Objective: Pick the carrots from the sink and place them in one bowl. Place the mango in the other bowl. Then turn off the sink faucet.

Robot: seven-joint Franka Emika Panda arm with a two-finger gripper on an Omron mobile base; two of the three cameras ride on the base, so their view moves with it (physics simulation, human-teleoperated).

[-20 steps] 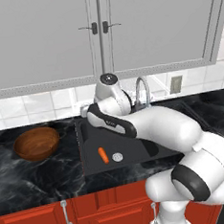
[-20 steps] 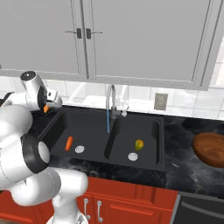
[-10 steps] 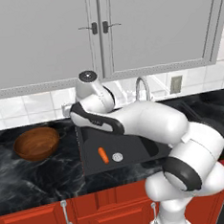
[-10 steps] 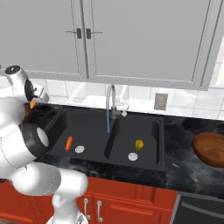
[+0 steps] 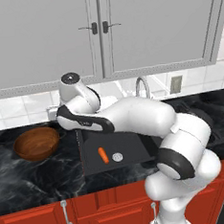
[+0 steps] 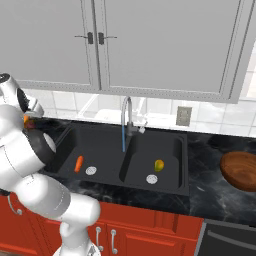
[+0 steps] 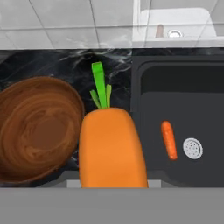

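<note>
- Left bowl: brown wooden bowl on the black marble counter, left of the sink; seen from the hand view it is empty and lies just left of the held carrot.
- Arm: it rises from the base at lower right in the left base view, bends at the elbow and reaches leftward across the sink's left basin, with the wrist above the counter strip between sink and left bowl.
- Gripper: clenched on a carrot; the fingertips themselves are hidden in every view, the grip being read from the carrot fixed close before the hand camera.
- Held carrot: large in the hand view, green top pointing away toward the tiled wall, poised over the counter edge between the left bowl and the sink; an orange speck at the hand in the right base view.
- Second carrot: lying on the floor of the left basin, just left of the drain.
- Faucet: silver gooseneck behind the basin divider, a thin blue stream falling from the spout.
- Mango: yellow-green, in the right basin, just beyond its drain.
- Right bowl: wooden, on the counter well right of the sink.
</note>
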